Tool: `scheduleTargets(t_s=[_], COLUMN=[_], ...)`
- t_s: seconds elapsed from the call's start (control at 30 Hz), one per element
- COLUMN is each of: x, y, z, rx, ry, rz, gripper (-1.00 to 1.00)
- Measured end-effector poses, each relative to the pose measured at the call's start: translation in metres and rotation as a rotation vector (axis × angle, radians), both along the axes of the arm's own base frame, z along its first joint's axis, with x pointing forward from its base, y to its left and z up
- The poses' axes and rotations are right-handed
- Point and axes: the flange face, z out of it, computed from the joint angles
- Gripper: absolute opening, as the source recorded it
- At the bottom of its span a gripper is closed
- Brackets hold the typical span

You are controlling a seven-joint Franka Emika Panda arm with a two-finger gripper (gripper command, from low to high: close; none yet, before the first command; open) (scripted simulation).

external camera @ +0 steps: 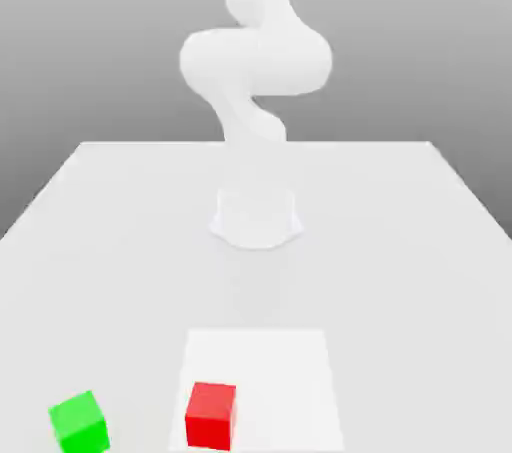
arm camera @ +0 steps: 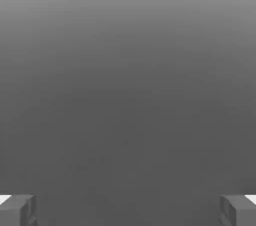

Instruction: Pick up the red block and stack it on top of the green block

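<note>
A red block (external camera: 211, 414) rests on a brighter white square patch (external camera: 290, 371) near the table's front edge. To its left in the exterior view lies a green block (external camera: 79, 422), apart from the red one. My arm (external camera: 255, 61) rises from its base (external camera: 256, 216) at the table's middle and bends upward out of the frame. In the hand view my gripper (arm camera: 128, 210) stands open, its two grey fingertips (arm camera: 17, 209) set wide apart with plain grey background and nothing between them.
The white table (external camera: 120, 241) stretches wide around the arm's base, with its edges running off toward the exterior view's left and right.
</note>
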Motion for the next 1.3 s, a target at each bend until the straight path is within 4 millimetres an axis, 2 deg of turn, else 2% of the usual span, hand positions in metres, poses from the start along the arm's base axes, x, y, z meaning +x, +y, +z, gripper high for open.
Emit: scheduleTargets(t_s=[0.1, 0.2, 0.33, 0.43, 0.6, 0.8, 0.97, 1.0, 1.2, 1.3], x=[0.037, 0.067, 0.096, 0.109, 0.115, 0.098, 0.094, 0.093, 0.093, 0.094], y=[-0.006, -0.011, -0.019, -0.025, -0.035, -0.045, -0.046, -0.046, -0.046, -0.046], z=[-0.051, -0.103, -0.177, -0.234, -0.331, -0.445, -0.514, -0.524, -0.528, -0.505], rx=[0.007, 0.013, 0.021, 0.025, 0.032, 0.036, 0.036, 0.036, 0.036, 0.035], ry=[0.091, 0.178, 0.293, 0.380, 0.524, 0.697, 0.726, 0.726, 0.726, 0.726], rz=[-0.009, -0.018, -0.032, -0.043, -0.065, -0.090, -0.094, -0.094, -0.094, -0.094], gripper=[0.00, 0.00, 0.00, 0.00, 0.00, 0.00, 0.00, -1.00, -1.00, -1.00])
